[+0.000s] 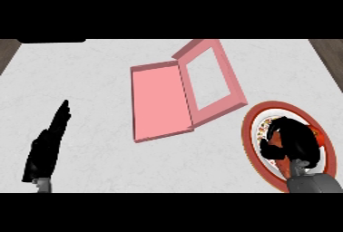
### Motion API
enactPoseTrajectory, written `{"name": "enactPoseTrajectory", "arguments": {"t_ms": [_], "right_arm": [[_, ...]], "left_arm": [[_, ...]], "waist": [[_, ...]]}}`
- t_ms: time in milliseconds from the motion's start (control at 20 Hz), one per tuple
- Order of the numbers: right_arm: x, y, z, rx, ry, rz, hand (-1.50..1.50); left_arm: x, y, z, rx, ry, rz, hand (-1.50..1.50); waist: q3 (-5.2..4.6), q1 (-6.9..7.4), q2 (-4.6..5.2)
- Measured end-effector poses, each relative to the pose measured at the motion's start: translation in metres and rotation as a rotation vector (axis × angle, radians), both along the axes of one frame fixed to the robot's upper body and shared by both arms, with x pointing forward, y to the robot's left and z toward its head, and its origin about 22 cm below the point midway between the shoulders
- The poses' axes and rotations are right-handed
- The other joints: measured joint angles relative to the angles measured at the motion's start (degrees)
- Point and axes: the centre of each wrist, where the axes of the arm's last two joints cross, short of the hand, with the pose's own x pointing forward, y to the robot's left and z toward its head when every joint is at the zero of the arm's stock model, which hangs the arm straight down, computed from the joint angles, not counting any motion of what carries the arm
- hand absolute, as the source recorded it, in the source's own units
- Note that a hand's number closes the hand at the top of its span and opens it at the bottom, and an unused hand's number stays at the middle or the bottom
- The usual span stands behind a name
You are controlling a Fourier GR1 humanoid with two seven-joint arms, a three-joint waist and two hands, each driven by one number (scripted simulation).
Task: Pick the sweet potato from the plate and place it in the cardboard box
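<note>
The left hand [47, 147] is held flat, fingers straight, at the left. The pink cardboard box [161, 102] lies open mid-counter. On the plate [249, 131], the sweet potato [320, 136] is being grasped by the right hand [289, 141], fingers curled round it; lifting towards the box is judged next.

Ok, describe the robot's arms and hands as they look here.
Both hands are black with slim fingers. The left hand shows as a long, narrow black shape tapering to pointed fingertips, with only a small grey bit of wrist at its base. The right hand is a bulkier, glossy black shape, joined to a rounded grey forearm. No cables or markings are visible.
</note>
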Motion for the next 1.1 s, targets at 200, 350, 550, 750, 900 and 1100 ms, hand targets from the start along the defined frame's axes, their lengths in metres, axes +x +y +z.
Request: {"name": "enactPoseTrajectory", "arguments": {"t_ms": [200,350,550,750,900,1100], "right_arm": [[-0.029,0.049,0.017,-0.087,-0.048,-0.080,1.50],[-0.051,0.079,0.042,-0.131,-0.096,-0.126,1.50],[-0.075,0.105,0.082,-0.073,-0.236,-0.101,1.50],[-0.089,0.125,0.118,0.037,-0.421,-0.028,1.50],[-0.094,0.136,0.141,0.112,-0.530,0.038,1.50],[-0.089,0.159,0.161,0.162,-0.621,0.134,1.50]], "left_arm": [[0.001,-0.001,0.001,-0.003,0.000,0.000,0.00],[0.001,0.000,0.002,0.001,-0.007,-0.007,0.00],[0.004,-0.005,0.002,-0.005,-0.009,-0.014,0.00],[0.003,-0.004,0.000,-0.009,-0.006,-0.019,0.00],[0.003,-0.006,0.003,-0.006,-0.011,-0.025,0.00],[0.008,-0.009,0.003,-0.007,-0.015,-0.035,0.00]], "waist": [[0.03,0.04,0.06],[0.08,0.42,0.21],[0.15,0.96,0.41],[0.19,1.53,0.51],[0.21,1.93,0.63],[0.21,2.24,0.76]]}}
